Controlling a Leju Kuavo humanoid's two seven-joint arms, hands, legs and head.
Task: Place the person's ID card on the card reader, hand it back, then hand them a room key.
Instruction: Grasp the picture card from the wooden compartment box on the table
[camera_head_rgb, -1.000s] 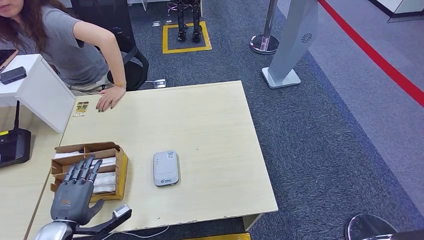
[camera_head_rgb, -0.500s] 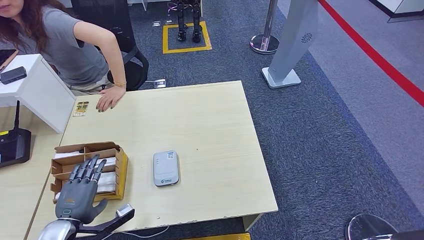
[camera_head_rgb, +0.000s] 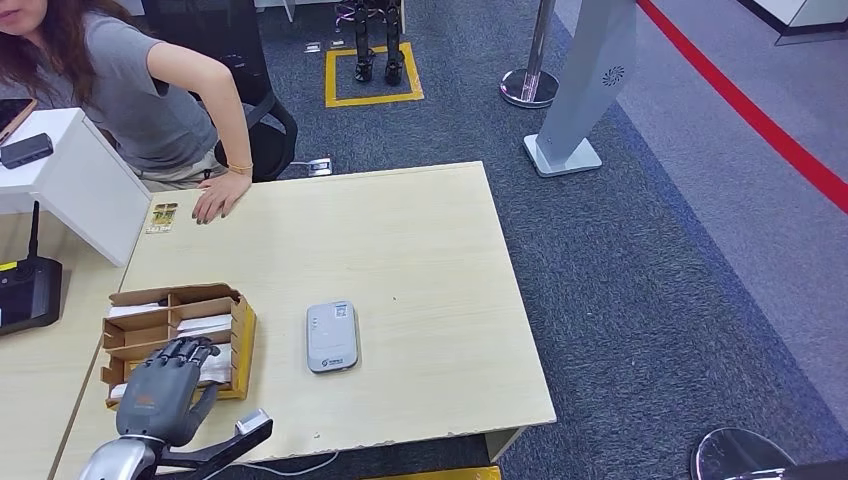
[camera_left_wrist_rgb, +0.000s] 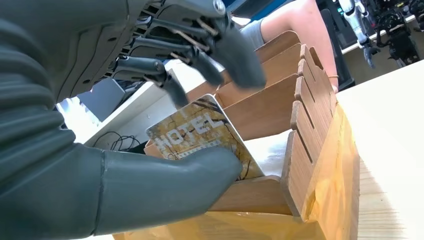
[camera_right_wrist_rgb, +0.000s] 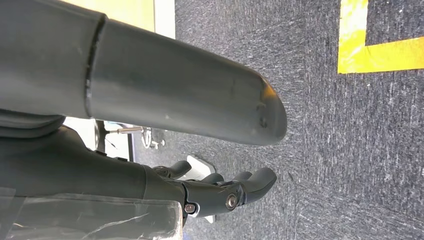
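Step in hand, by the look of it: picking a room key, the last part of the job. Left hand bent over the near end of the wooden box, wrist low, fingers curled down into a compartment. Thumb lying against the lower part of the key card (printed HOTEL), card tilted up out of its slot, one dark fingertip right at its upper edge. Touching, then, but cannot tell whether truly pinched.

Next move, likely: close thumb and fingers firmly on the card, draw it clear of the dividers, then reach well ahead across the table.

Just beside the hand, past the box wall: grey card reader, nothing on it. Far ahead of the hand: person's hand flat on the table, small patterned card just beside it, possibly the ID, too small to tell.

Right hand hanging over carpet, holding nothing, fingers loosely bent, thumb well apart.
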